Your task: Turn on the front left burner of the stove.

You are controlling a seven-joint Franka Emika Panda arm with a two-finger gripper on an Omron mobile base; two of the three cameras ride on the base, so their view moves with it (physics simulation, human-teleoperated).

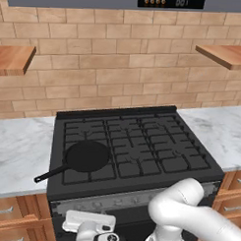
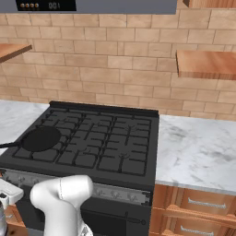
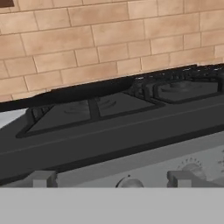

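Note:
The stove (image 1: pixel 136 142) is a wide black gas range with cast-iron grates. A round black skillet (image 1: pixel 87 155) rests on the front left burner (image 1: pixel 73 176), its handle pointing off the near-left corner. Below the cooktop runs a grey front strip (image 1: pixel 120 197) carrying small knobs. My gripper (image 1: pixel 89 221) hovers low in front of the strip's left part, apart from it. In the hand view the gripper (image 3: pixel 111 179) is open, its fingertips (image 3: pixel 41 178) spread wide, with one knob (image 3: pixel 129 182) between them and another knob (image 3: pixel 191 168) to the right. The grate (image 3: pixel 87 111) lies just above.
Marble counters (image 1: pixel 18 153) (image 2: pixel 198 147) flank the stove, with wooden drawers (image 2: pixel 198 203) beneath. Behind stands a brick wall with wooden shelves (image 1: pixel 14 57) (image 2: pixel 207 62) on each side. A hood panel (image 1: pixel 171 2) hangs overhead. My white arm (image 1: pixel 188 213) fills the lower right.

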